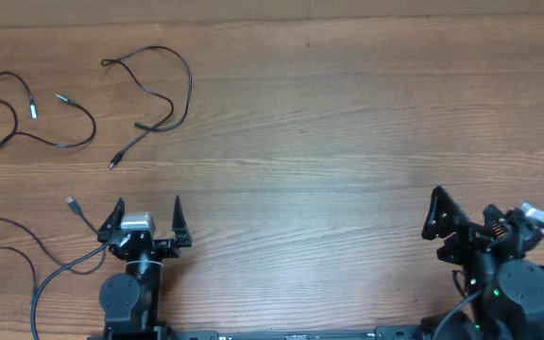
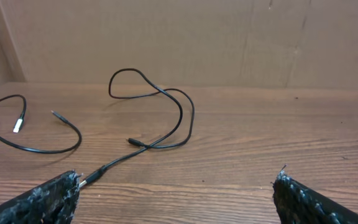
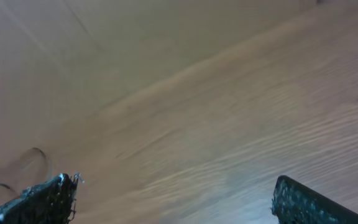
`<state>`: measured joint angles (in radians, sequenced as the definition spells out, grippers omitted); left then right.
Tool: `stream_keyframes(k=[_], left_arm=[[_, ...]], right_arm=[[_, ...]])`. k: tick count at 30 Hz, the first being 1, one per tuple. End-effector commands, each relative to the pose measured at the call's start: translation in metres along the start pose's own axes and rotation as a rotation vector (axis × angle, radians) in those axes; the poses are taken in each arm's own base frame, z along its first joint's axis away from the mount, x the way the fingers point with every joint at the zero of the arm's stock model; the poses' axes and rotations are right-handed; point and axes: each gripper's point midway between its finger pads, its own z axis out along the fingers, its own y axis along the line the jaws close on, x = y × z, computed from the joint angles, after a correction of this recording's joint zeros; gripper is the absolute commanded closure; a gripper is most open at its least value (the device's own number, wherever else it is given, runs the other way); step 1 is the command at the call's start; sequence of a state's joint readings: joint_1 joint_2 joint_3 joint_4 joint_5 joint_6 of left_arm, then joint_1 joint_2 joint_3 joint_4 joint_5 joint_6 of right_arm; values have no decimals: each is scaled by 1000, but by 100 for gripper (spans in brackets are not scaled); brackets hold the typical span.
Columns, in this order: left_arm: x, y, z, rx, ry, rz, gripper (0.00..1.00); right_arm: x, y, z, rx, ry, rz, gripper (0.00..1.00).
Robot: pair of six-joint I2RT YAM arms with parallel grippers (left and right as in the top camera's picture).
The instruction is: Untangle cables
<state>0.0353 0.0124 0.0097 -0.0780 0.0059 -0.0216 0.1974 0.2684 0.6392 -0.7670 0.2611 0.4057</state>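
Three thin black cables lie separately on the left part of the wooden table. One looped cable (image 1: 163, 90) lies ahead of my left gripper (image 1: 147, 215); in the left wrist view the same cable (image 2: 180, 115) ends in a silver plug (image 2: 86, 180) just beside the left fingertip (image 2: 64, 186). A second cable (image 1: 26, 132) with a white tip (image 2: 18, 124) lies further left. A third cable (image 1: 26, 260) runs past the left arm, its plug (image 1: 71, 202) close by. My left gripper (image 2: 178, 180) is open and holds nothing. My right gripper (image 1: 470, 215) is open over bare wood (image 3: 176, 183).
A cardboard wall (image 2: 229, 37) stands along the table's far edge. The wooden table (image 1: 348, 142) stretches bare between the two arms. The right wrist view is blurred and shows wood grain and part of a black cable at the lower left.
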Motion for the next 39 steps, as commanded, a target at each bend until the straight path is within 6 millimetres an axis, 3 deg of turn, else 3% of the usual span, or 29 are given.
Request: stream_keyframes(k=[1, 11, 18, 25, 39], left_arm=[[0, 3, 0, -16, -5, 18, 0], [0, 3, 0, -16, -5, 18, 1], [0, 3, 0, -16, -5, 18, 1], [0, 3, 0, -16, -5, 18, 1], [0, 3, 0, -16, -5, 18, 0]], right_arm=[[23, -11, 13, 26, 21, -156, 0], [60, -24, 38, 34, 15, -154, 0], [27, -6, 37, -34, -125, -115, 0], [14, -6, 37, -36, -194, -95, 0], [23, -25, 46, -77, -316, -54, 0]])
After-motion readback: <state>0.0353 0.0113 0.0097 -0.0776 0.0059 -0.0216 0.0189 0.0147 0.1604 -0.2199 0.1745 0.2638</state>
